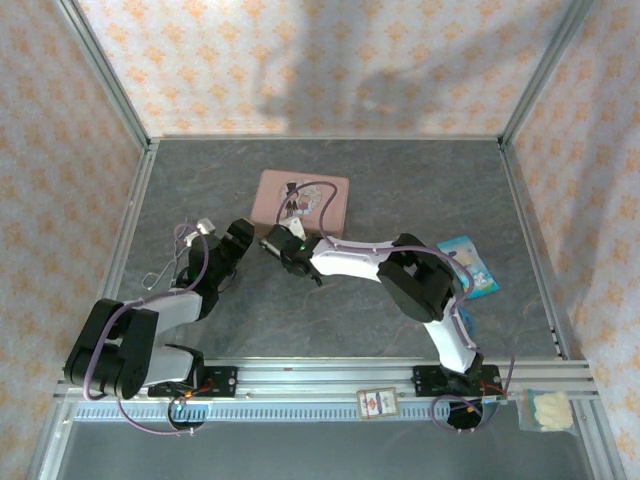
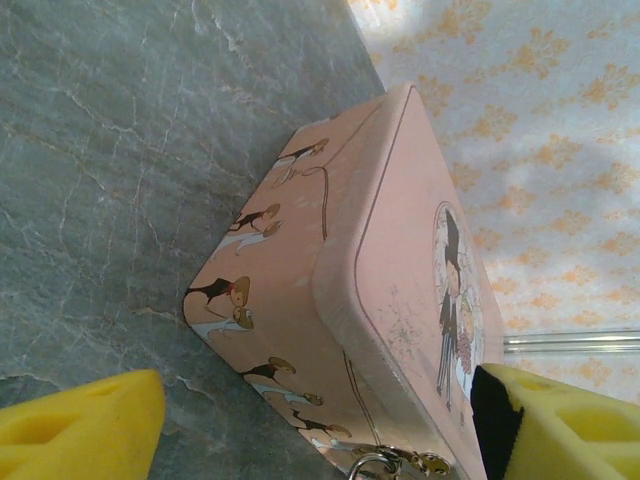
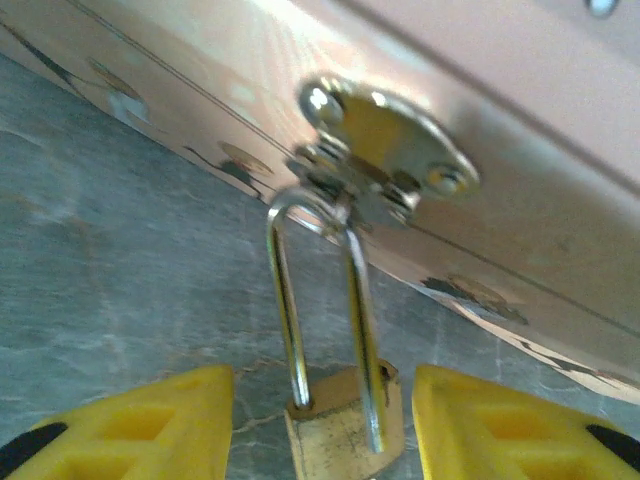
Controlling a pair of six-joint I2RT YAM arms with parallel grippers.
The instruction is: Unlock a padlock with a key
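Note:
The pink illustrated tin point(image 1: 300, 200) lies at the middle back of the table. From the metal hasp point(image 3: 385, 150) on its front wall hangs the small brass padlock point(image 3: 335, 435) by its thin silvery shackle point(image 3: 285, 300). One shackle leg enters the body. The other ends across the body's face, beside an empty hole. My right gripper point(image 3: 323, 390) is open, one yellow finger on each side of the padlock body without touching it. My left gripper point(image 2: 315, 425) is open too, facing the tin's corner point(image 2: 330, 300), with the hasp point(image 2: 400, 462) at the bottom edge of that view.
A blue printed packet point(image 1: 470, 265) lies at the right of the table. A thin wire loop point(image 1: 152, 277) rests by the left wall. A small card point(image 1: 375, 402) and a clear bag point(image 1: 545, 408) sit on the front rail. Patterned walls enclose three sides.

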